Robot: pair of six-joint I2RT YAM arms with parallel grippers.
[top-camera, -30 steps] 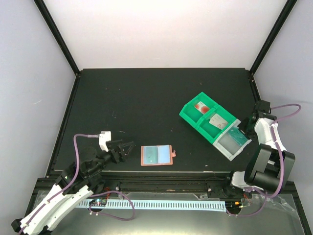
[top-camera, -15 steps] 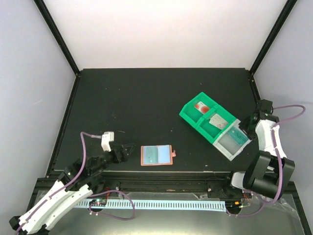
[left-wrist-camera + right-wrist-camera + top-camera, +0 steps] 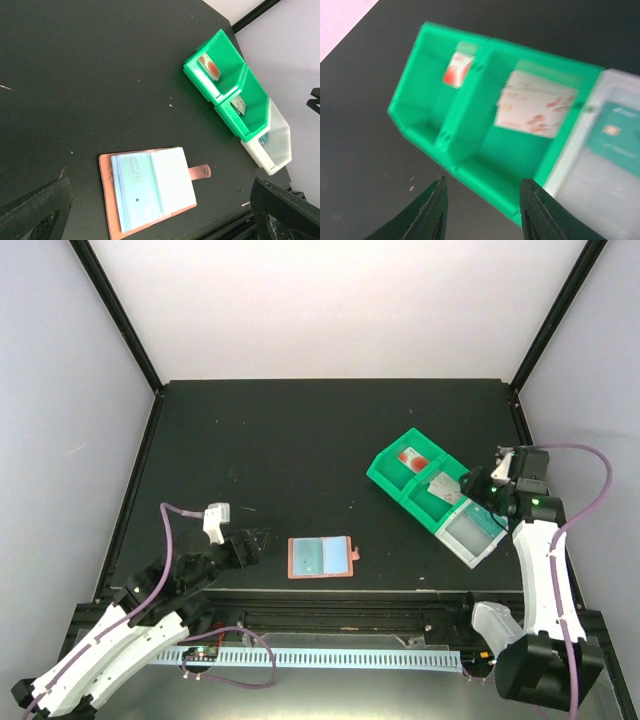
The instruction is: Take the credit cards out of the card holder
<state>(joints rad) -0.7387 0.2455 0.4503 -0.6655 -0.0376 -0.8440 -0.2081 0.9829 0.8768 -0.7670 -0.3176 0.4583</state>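
My left pincer [image 3: 256, 540] hangs spread wide and empty just left of the card holder [image 3: 320, 557]. The holder lies opened flat on the counter [image 3: 300, 440], close to the near edge. My right pincer [image 3: 482, 207] is partly spread with nothing between its fingers. It sits over the green bin [image 3: 415, 107], well apart from the holder. A teal card [image 3: 615, 137] lies in the pale bin [image 3: 462, 536] touching the green one.

In the holder's left half I see a pale card [image 3: 134, 186] with faint lettering, tucked under clear plastic. I cannot tell whether the right half holds another.

I expect the card to be light, stiff and slick, and it lies flush, so a pinch from straight above would find nothing to bite. The best hold is probably whichever thin edge shows at the pocket's opening, with one finger slipped under and the card drawn out along its own plane.

The holder looks light and limp and would likely slide or fold along with the card. I would pin it with the other pincer at the salmon border or the snap tab [image 3: 201, 172].

There is little room toward the near edge. Bare counter lies on the far side and between the holder and the bins, so I would pull that way.
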